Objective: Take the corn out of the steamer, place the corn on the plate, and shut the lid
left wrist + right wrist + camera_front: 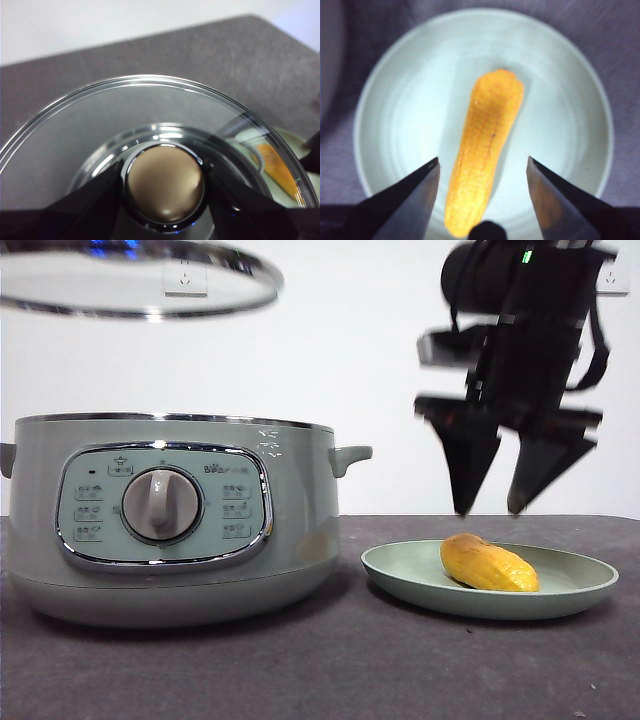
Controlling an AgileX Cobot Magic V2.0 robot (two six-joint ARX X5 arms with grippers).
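The corn (487,564) lies on the plate (580,592) beside your steamer (170,515), your right gripper (490,510) hovering just above it with jaws wide apart, while your left gripper (164,186) clamps the lid (135,282) by its knob, high over the pot.

The right gripper (490,510) is black throughout — two flat jaws shaped like wedges, broad where they meet the body and narrowing to blunt tips. Above them sits a wide cross-piece with angular shoulders, and over that a boxy black housing with a rounded, drum-like part at its left. A black cable loops down the right side of the housing, and a small green light glows near its top. From the right wrist camera its jaws show as matte dark triangles, a small round black part low between them.

The left gripper (164,220) shows only as two matte black jaws — plain, flat-faced, no markings visible.
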